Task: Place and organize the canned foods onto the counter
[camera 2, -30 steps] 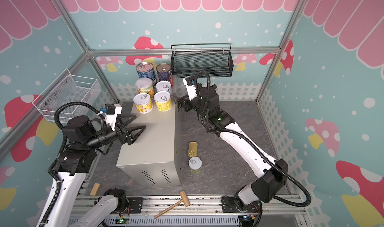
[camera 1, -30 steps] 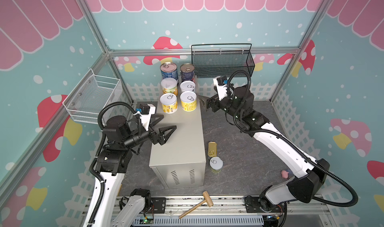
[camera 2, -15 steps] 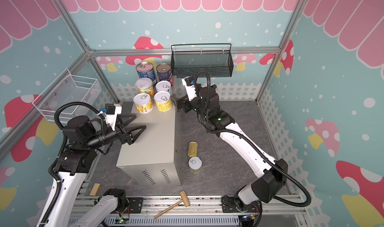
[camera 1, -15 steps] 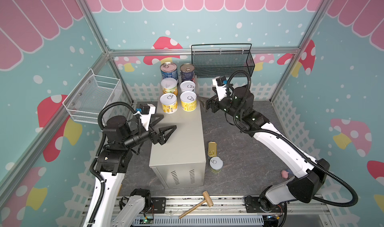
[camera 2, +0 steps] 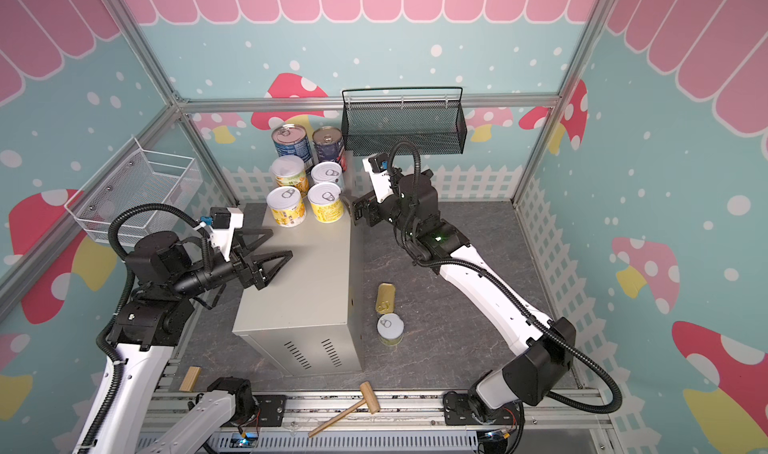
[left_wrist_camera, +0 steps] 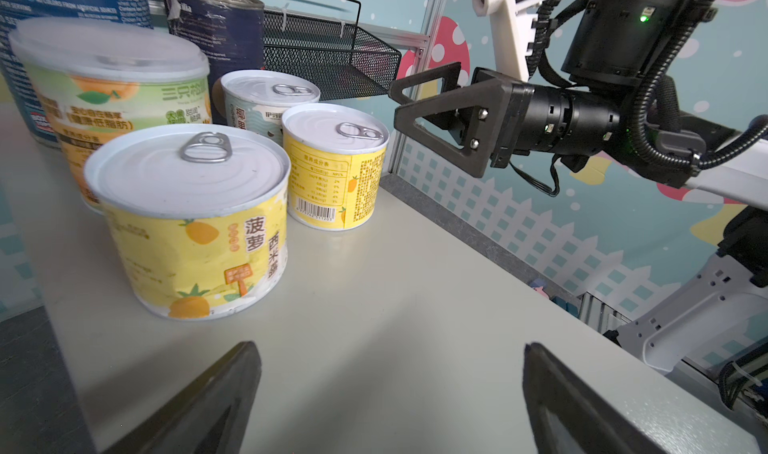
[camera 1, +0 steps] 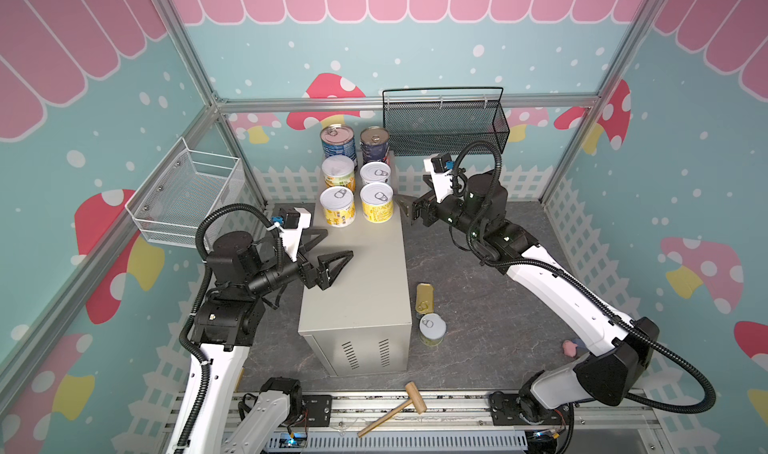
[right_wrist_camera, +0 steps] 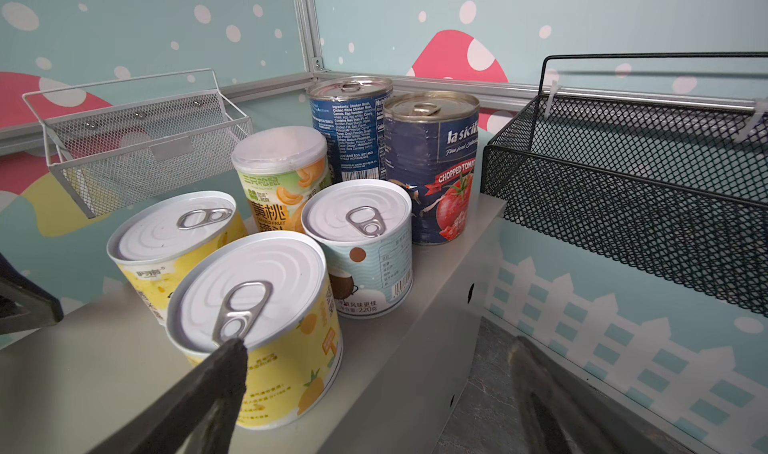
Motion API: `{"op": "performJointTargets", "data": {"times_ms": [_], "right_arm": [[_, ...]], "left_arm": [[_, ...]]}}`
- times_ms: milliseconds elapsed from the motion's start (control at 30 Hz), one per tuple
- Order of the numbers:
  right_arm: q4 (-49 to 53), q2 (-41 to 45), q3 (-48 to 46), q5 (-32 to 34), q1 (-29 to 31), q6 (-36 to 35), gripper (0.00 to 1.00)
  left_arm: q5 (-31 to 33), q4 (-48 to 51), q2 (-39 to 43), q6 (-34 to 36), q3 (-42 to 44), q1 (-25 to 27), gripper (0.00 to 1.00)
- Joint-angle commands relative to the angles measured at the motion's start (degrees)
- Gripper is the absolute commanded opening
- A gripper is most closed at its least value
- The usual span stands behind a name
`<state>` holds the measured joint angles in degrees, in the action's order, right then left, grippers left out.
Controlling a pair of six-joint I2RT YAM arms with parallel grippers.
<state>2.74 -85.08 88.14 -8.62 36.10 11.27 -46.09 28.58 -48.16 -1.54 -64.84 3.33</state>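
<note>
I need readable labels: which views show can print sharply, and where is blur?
Left wrist view: pineapple can print sharp, left end effector fingers blurred. Right wrist view: tomato can label sharp, foreground softer. In both top views the cans are too small to read.

**Right gripper edges toward the cans**

The right gripper (camera 1: 406, 210) is slightly nearer the yellow can (camera 1: 377, 203) than a second ago. In both top views it has shifted a little to the left.
</note>
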Motion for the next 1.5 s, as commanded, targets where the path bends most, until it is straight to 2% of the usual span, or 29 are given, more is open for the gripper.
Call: {"op": "performJointTargets", "data": {"times_ms": [0, 233, 633, 767, 1133, 1467], "right_arm": [[-1.38, 0.56, -0.73, 0.51, 0.31, 0.19, 1.0], [0.36, 0.8, -0.16, 5.77, 0.29, -1.27, 0.99], [-0.33, -0.97, 0.93, 0.37, 1.11, -0.11, 0.99], [-0.17, -1.0, 0.92, 0.95, 1.09, -0.08, 0.99], [2.46, -0.39, 1.73, 7.55, 0.76, -1.01, 0.99], [2.97, -3.9, 5.32, 5.37, 0.61, -1.94, 1.0]], "left_arm": [[-0.76, -0.74, 0.49, -0.04, 0.74, -0.4, 0.99], [-0.7, -0.8, 0.53, -0.04, 0.67, -0.35, 0.99], [-0.74, -0.83, 0.44, 0.05, 0.58, -0.43, 0.99], [-0.85, -0.8, 0.44, 0.05, 0.57, -0.43, 0.99], [-1.02, -0.8, 0.52, 0.05, 0.54, -0.43, 0.99], [-0.76, -0.78, 0.79, 0.05, 0.77, -0.43, 0.99]]}}
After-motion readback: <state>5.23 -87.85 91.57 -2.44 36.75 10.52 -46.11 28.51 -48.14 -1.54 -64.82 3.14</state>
